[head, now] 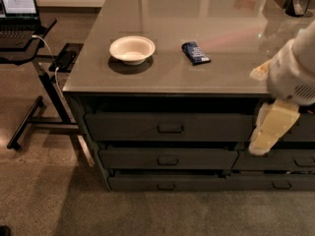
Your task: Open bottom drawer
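Note:
The bottom drawer (166,182) is the lowest, slimmest dark-grey front of the left stack of three under the grey counter (187,77). It has a small central pull handle (166,186) and its front sits pushed in, with no interior showing. My gripper (263,140) hangs at the right edge of the view in front of the seam between the two drawer stacks. It is level with the upper and middle drawers, well above and to the right of the bottom drawer's handle, and touches nothing.
A white bowl (132,49) and a dark blue packet (195,52) lie on the counter. A laptop stand (34,82) with a laptop (17,14) stands on the floor at the left. A neighbouring drawer stack (280,181) is on the right.

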`<action>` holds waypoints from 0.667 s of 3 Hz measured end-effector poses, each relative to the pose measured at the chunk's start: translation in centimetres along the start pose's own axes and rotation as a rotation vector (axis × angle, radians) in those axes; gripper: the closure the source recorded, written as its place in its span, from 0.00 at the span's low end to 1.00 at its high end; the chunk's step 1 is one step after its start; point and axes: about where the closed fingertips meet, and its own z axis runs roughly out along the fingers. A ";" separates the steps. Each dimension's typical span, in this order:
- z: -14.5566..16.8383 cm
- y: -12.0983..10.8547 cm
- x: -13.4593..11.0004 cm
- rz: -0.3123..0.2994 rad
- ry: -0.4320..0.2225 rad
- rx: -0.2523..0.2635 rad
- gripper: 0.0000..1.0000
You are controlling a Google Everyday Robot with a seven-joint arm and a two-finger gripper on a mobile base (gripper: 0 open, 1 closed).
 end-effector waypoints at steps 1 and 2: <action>6.3 1.2 0.9 -0.011 -0.049 -0.021 0.00; 12.7 1.6 1.7 0.000 -0.029 -0.036 0.00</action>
